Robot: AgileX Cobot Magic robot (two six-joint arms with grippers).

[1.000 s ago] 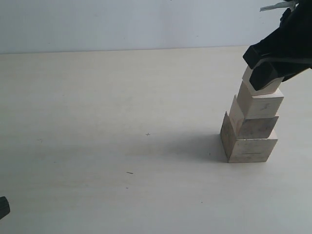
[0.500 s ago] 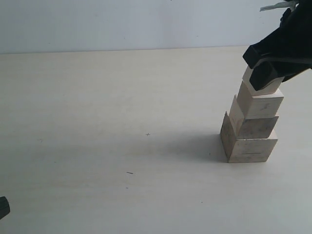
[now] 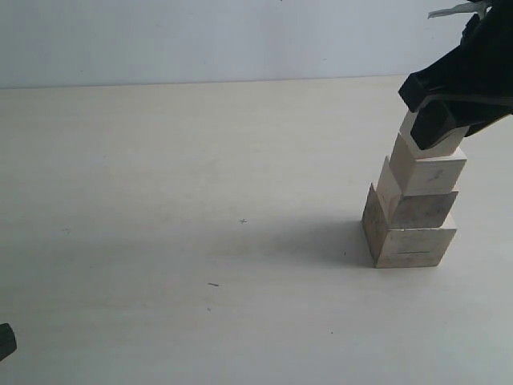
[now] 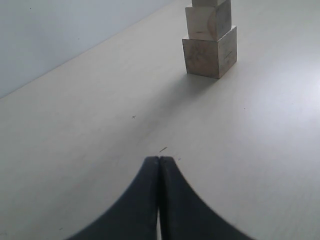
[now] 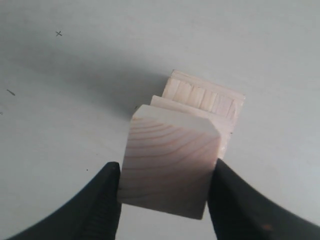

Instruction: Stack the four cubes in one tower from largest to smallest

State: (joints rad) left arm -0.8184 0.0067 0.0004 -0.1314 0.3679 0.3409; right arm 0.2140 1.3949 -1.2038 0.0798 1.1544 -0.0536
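The four pale wooden cubes form one stepped tower [image 3: 410, 216] at the right of the table. The largest cube [image 3: 413, 245] is the base, with the two middle cubes [image 3: 429, 175] above it. On top sits the smallest cube [image 3: 433, 147], its grain facing the right wrist camera [image 5: 170, 160]. My right gripper [image 5: 166, 175] is shut on this top cube, one black finger against each side. It comes in from the upper right [image 3: 437, 124]. My left gripper [image 4: 159, 160] is shut on nothing, low over the table at the near left [image 3: 4, 341]. It is far from the tower [image 4: 210, 55].
The pale tabletop [image 3: 200, 200] carries only small dark marks [image 3: 243, 220]. A light wall [image 3: 200, 32] bounds its far edge. The right arm's black body [image 3: 481, 64] hangs over the tower's upper right.
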